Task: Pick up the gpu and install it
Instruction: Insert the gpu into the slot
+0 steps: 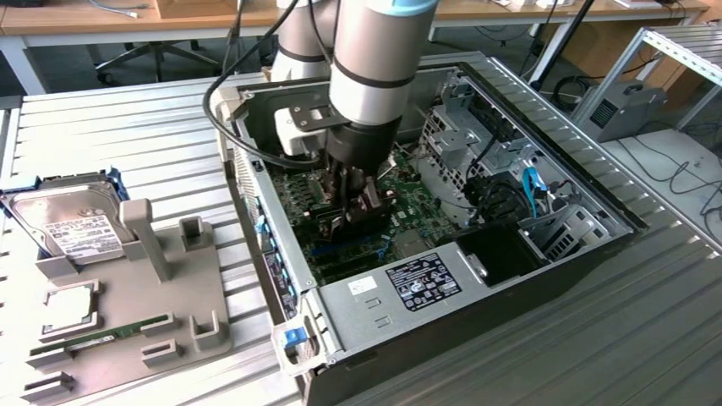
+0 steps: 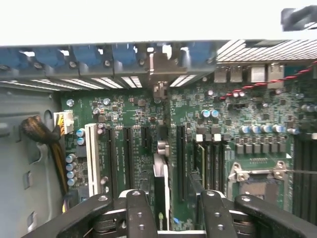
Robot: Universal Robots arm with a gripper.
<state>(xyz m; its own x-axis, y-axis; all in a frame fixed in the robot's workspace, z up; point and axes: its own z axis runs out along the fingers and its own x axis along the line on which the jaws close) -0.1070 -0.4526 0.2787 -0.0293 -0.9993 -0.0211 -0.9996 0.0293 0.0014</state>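
Two fingers (image 2: 141, 210) of my tool (image 2: 173, 198) stand nearest, black and spread wide apart, with nothing clamped between them. The gpu (image 2: 161, 181) stands edge-on in the gap, upright over a long slot of the motherboard (image 2: 138, 114). Clear space shows between the card and one finger. The other finger lies just beside the card, and I cannot tell whether the two touch. Whether the card is fully seated I also cannot tell.

Beyond the card run parallel black expansion slots and one white slot (image 2: 91, 153). The empty processor socket (image 2: 257, 181) lies to one side of them. A bundle of dark and yellow cables (image 2: 42, 134) reaches a white connector at the board's edge. Blue clips line the rear wall of the computer case (image 1: 530, 271).

In the exterior view my arm reaches down into the open case, which lies on its side on the slatted metal worktop (image 1: 113, 127). The power supply (image 1: 418, 283) sits at the near end of the case. Well apart, at the exterior view's left, a grey fixture (image 1: 169, 313) holds a RAM stick (image 1: 101, 336) and a processor chip (image 1: 70, 306). A hard drive (image 1: 73, 224) rests behind these.
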